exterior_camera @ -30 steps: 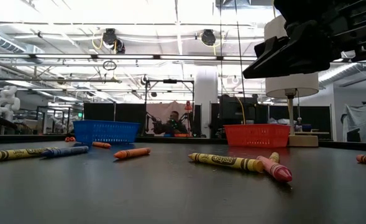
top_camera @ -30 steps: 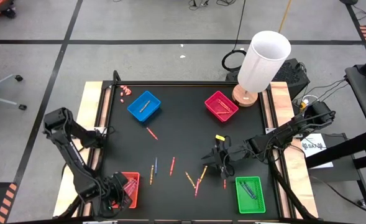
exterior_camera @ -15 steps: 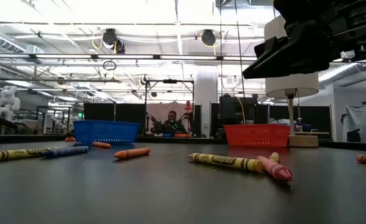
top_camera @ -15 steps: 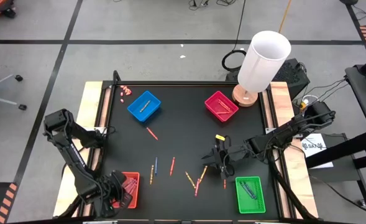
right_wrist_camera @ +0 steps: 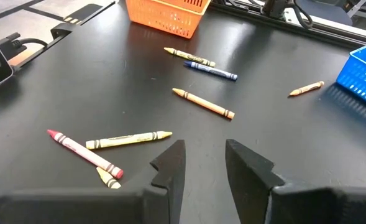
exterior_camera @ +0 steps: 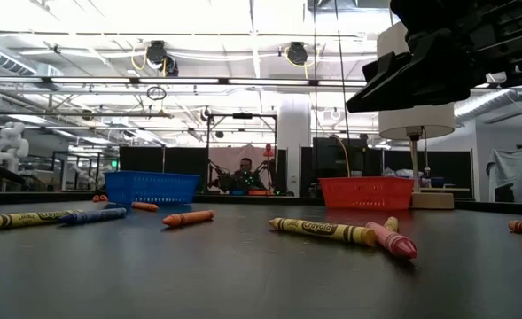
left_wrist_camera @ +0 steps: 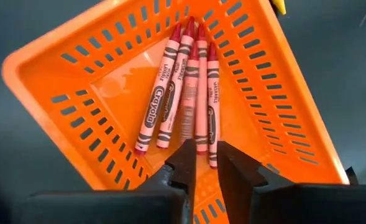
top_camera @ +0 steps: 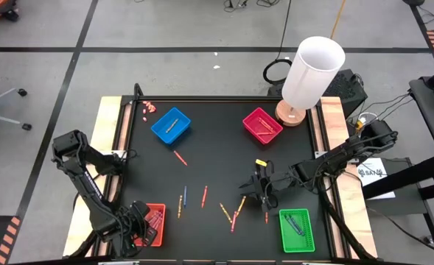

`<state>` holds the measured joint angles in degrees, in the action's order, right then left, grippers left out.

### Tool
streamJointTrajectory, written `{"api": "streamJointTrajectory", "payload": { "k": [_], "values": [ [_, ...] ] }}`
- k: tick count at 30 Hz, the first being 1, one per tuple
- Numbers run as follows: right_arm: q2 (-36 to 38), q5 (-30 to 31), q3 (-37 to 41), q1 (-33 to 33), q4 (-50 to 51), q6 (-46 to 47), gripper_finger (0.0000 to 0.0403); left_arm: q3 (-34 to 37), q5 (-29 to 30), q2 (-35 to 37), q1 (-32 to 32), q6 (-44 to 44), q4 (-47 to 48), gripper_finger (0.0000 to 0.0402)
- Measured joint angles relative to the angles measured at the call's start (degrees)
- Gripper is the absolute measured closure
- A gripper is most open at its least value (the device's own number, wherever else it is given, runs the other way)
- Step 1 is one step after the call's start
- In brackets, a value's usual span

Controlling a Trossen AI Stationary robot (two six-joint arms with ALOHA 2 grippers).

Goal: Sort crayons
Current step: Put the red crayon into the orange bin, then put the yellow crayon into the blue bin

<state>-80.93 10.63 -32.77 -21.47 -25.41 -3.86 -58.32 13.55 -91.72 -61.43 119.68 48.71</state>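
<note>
Red crayons (left_wrist_camera: 189,87) lie side by side in the orange tray (left_wrist_camera: 83,99), just under your left tool (left_wrist_camera: 205,163), whose jaws are parted and empty. Loose crayons (top_camera: 231,212) lie just beside your right tool (top_camera: 264,193), open, nearer them.

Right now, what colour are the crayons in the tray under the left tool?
Red crayons, in an orange slotted tray; clearest in the left wrist view.

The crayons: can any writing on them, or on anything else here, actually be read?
"Crayola": on the wrapper of a red crayon in the orange tray, left wrist view.
"Crayola": on the yellow crayon lying on the table, low view.
Smaller print on the other wrappers: too blurred to read.
Paper sheet beside the table: unreadable.
</note>
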Motion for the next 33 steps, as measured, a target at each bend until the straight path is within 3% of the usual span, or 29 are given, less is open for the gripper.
{"api": "streamJointTrajectory", "payload": {
  "k": [11, 20, 33],
  "values": [
    [0.0, 0.0, 0.0, 0.0, 0.2, 0.07, 0.0303, -2.32, 0.6, 0.6, 0.04, -1.77, 1.39, 0.0319],
    [0.0, 0.0, -0.02, 0.02, 0.22, 0.02, 0.0303, -6.62, 11.43, 1.15, 0.67, -11.74, 3.39, 0.032],
    [0.0, 0.0, -0.02, 0.02, 0.11, 0.01, 0.0303, -6.62, 32.89, 1.09, 7.87, -40.49, 4.35, 0.032]
  ]
}}
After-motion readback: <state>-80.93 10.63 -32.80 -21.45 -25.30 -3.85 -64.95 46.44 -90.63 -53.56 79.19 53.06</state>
